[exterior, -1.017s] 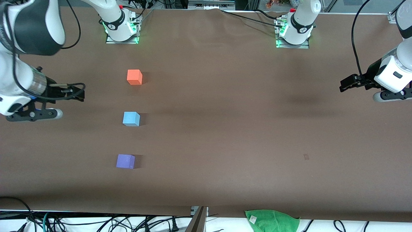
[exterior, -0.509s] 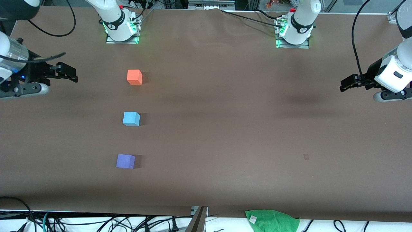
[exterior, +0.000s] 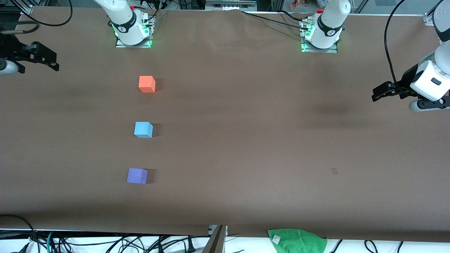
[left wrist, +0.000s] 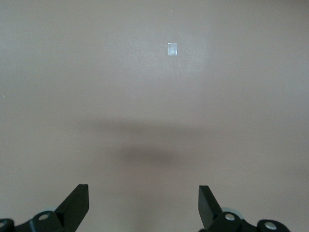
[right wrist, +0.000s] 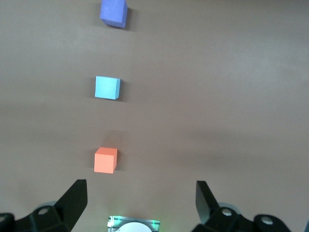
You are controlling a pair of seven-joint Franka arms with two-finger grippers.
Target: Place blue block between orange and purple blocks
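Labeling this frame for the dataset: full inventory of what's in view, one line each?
orange block: 1, bright orange, on the table toward the right arm's end, farthest of the three cubes from the front camera.
blue block: 1, light sky blue, between the orange and purple cubes, touching neither.
purple block: 1, violet-purple, nearest of the three to the front camera.
table: 1, brown surface.
green cloth: 1, green, at the table edge nearest the front camera.
small pale mark: 1, on the table toward the left arm's end.
right gripper: 1, black, open, empty, over the table's edge at the right arm's end.
left gripper: 1, black, open, empty, over bare table at the left arm's end.
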